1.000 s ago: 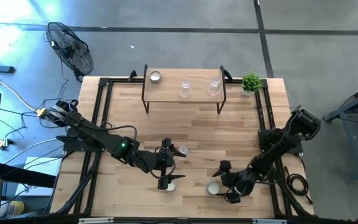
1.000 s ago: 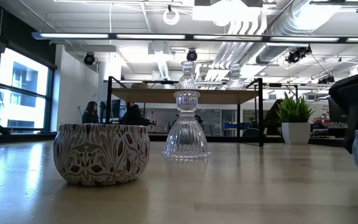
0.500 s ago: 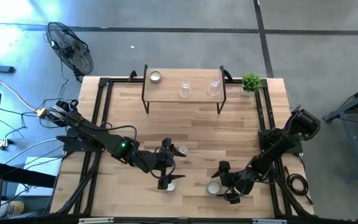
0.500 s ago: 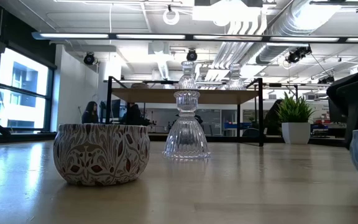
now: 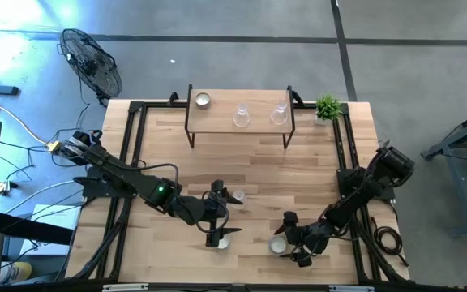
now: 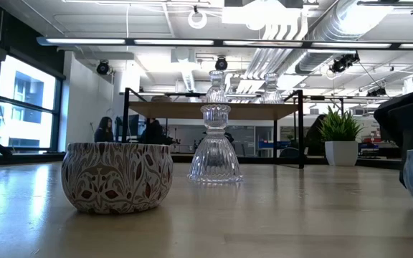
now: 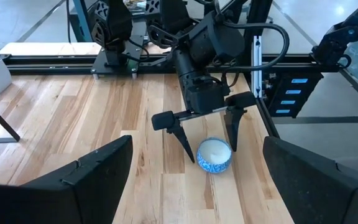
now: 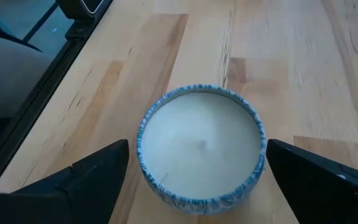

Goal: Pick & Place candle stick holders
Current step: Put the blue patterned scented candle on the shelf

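The right gripper [image 5: 290, 238] sits low over the near right part of the table [image 5: 258, 166], its fingers [image 7: 180, 138] spread apart on either side of a blue-patterned cup [image 8: 199, 151] with a white centre; from the left wrist view the fingertips stand just beside the cup's wall, and whether they touch it cannot be told. The cup rests on the wood, its rim level. The left gripper [image 5: 216, 212] is near the table's middle front, fingers [image 7: 89, 177] wide apart with nothing between them, one finger over a second cup [image 5: 224, 242] near the front edge and the other close to a glass holder [image 5: 237, 195] standing on the table. In the low view that red-patterned cup [image 6: 117, 176] stands in front on the left, with the clear stemmed holder [image 6: 215, 147] upright behind it. On the raised shelf [image 5: 217, 123] at the far side stand a third cup [image 5: 203, 100] at the left end and two more glass holders, one near the middle [image 5: 242, 116] and one toward the right [image 5: 279, 113], well apart from each other. A small green plant [image 5: 327, 106] stands just beyond the shelf's right end. A fan [image 5: 92, 62] stands on the floor off the table's far left corner.
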Tool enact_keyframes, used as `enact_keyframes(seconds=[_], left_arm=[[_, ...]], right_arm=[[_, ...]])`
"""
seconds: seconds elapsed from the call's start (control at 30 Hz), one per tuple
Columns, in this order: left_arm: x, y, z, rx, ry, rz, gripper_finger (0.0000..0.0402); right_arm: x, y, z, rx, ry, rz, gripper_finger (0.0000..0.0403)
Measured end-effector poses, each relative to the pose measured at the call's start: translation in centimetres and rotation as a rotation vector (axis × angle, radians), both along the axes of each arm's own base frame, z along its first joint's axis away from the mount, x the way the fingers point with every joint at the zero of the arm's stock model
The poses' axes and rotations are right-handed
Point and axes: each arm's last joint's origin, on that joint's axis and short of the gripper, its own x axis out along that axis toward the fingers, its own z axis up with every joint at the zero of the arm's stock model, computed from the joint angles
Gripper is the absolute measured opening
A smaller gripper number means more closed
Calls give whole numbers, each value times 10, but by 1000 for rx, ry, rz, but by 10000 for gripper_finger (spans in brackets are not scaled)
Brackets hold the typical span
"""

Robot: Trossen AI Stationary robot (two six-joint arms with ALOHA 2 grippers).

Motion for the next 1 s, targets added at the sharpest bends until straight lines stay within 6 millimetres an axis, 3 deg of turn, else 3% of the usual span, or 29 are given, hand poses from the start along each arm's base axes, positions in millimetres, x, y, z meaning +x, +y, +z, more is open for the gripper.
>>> enact_keyframes(seconds=[0.43, 0.8, 1.0], left_arm=[[0, 0, 0, 0, 0, 0, 355], [0, 0, 0, 0, 0, 0, 355], [0, 0, 0, 0, 0, 0, 355]], right_arm=[[3, -3, 0, 23, 21, 8, 367], [4, -3, 0, 44, 25, 4, 296], [4, -3, 0, 56, 30, 5, 283]])
